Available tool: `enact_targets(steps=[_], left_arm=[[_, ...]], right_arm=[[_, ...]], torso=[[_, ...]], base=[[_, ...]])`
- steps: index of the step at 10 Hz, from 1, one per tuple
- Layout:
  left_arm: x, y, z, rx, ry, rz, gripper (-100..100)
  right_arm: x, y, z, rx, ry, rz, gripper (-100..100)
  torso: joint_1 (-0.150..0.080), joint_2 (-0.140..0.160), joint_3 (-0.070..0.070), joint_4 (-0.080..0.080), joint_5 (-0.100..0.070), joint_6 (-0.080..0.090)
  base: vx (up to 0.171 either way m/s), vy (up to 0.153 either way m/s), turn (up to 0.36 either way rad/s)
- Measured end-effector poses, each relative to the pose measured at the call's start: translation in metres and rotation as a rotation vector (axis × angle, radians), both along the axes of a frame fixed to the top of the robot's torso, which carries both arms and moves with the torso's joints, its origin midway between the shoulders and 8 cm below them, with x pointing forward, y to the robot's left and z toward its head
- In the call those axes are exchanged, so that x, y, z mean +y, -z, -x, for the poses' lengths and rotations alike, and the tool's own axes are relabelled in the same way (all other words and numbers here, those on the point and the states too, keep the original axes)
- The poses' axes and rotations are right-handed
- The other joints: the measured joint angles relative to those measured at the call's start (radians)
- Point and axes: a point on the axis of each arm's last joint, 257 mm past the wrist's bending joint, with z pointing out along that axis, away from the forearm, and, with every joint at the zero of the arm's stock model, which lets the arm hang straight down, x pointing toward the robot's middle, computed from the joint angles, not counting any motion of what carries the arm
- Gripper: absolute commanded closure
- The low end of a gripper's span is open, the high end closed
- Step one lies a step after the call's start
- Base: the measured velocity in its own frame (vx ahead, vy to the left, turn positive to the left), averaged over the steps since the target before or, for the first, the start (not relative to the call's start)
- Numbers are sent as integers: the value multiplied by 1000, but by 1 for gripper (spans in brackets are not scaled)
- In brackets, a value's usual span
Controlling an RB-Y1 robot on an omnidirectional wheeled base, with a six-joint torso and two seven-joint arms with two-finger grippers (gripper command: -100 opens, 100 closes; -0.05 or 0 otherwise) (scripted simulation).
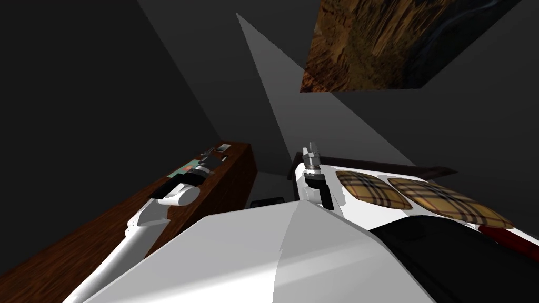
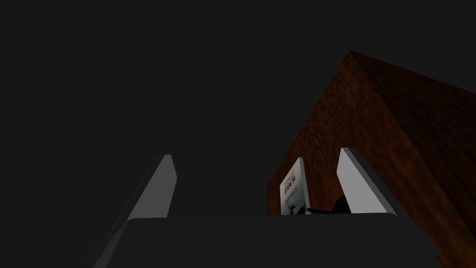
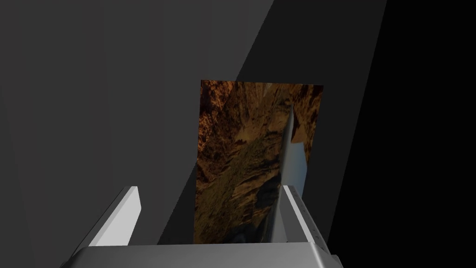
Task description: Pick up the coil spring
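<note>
Left jaws stand apart and empty at the brown bench [image 2: 372,107], with what may be the coil spring [image 2: 331,208], small and dark, between them beside a white booklet [image 2: 294,190]; nothing gripped yet; closing and lifting remain; right jaws apart, idle.

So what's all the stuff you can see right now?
cabinet: one, dark brown wood, on my left.
book: one, white with dark print, on the cabinet.
small thing: one, black, beside the book, too hidden to name.
flat thing: one, teal, on the cabinet by my left forearm.
bed: one, black cover, on my right.
pillows: two, tan plaid, on the bed.
picture: one, brown rocks, on the wall.
left gripper: open, over the cabinet.
right gripper: open, raised beside the bed.
</note>
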Motion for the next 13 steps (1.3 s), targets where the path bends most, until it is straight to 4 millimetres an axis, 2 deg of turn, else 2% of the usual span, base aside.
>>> enact_targets(steps=[8,13], left_arm=[[21,62,-7,296,10,55,-100],[41,97,1,473,-10,78,-100]], right_arm=[[0,0,0,0,0,0,0],[0,0,0,0,0,0,0]], torso=[[0,-1,0,0,0,0],[1,0,0,0,0,0]], base=[[33,4,1],[31,10,11]])
